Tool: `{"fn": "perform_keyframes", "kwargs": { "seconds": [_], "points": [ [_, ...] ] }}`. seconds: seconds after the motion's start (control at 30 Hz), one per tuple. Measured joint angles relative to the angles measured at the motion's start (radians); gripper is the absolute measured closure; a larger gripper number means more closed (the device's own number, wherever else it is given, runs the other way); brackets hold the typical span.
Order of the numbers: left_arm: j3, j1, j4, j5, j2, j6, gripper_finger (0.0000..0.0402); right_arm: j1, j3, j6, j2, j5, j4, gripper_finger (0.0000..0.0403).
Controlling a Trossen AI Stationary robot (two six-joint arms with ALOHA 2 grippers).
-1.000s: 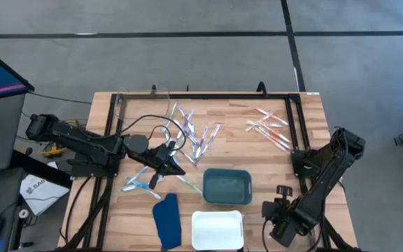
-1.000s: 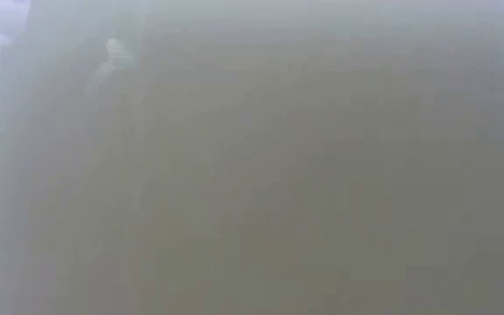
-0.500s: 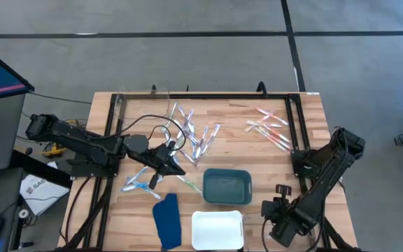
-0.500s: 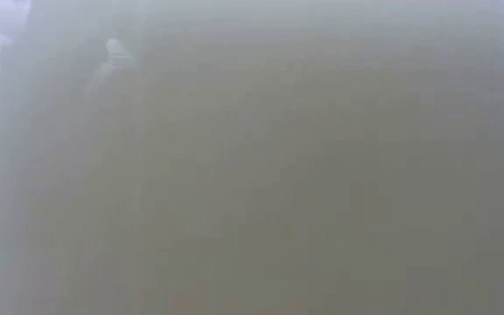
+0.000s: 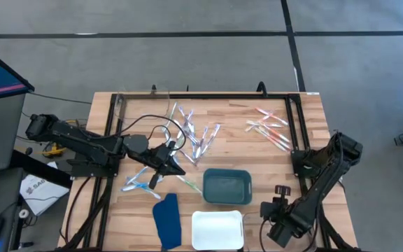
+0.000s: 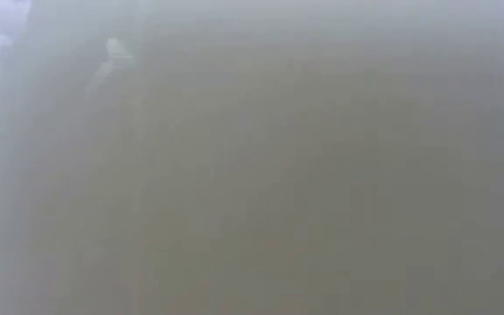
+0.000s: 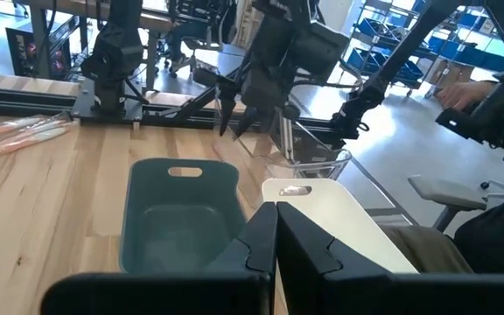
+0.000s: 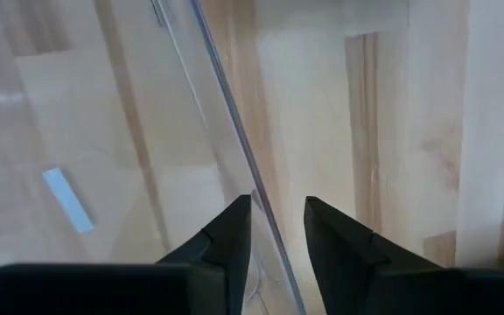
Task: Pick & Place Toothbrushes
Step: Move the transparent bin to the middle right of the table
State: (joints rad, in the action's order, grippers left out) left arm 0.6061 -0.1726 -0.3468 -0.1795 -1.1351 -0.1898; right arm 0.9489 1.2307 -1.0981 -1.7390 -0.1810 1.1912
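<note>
The toothbrushes lie loose on the wooden table in three clusters: middle [image 5: 196, 134], far right [image 5: 268, 126] and left [image 5: 140, 183]. My left gripper [image 5: 172, 166] hovers shut between the middle and left clusters, facing the teal tray [image 7: 182, 214]; nothing shows between its fingers [image 7: 274, 249]. My right gripper [image 5: 276, 212] points down at the near right corner, open. In the right wrist view the rim [image 8: 234, 140] of a clear tray [image 7: 311, 162] runs through the gap between its fingers, apart from both. The low view is fogged over.
A teal tray [image 5: 224, 186] stands near the middle, a white tray [image 5: 217, 229] at the near edge, and a dark blue cloth-like piece [image 5: 166, 220] to its left. A black frame rail [image 5: 208, 95] runs along the far side. Bare wood lies between the trays and the right cluster.
My right gripper has sunk a little toward the table by the clear tray, its fingers keeping the same gap. My left arm and the toothbrushes have kept still.
</note>
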Motion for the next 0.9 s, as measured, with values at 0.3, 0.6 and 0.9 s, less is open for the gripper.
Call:
{"fn": "perform_keyframes", "kwargs": {
  "seconds": [0.3, 0.6, 0.9],
  "points": [
    [0.000, 0.000, 0.000, 0.000, 0.000, 0.000, 0.0400, -0.009, -0.081, -0.014, 0.000, 0.001, -0.032, 0.0301],
    [0.000, 0.000, 0.000, 0.000, 0.000, 0.000, 0.0400, -0.021, -0.125, -0.029, 0.001, 0.001, -0.025, 0.0301],
    [0.000, 0.000, -0.001, 0.000, 0.000, 0.000, 0.0400, -0.060, -0.173, 0.003, 0.001, 0.000, -0.023, 0.0301]
  ]
}}
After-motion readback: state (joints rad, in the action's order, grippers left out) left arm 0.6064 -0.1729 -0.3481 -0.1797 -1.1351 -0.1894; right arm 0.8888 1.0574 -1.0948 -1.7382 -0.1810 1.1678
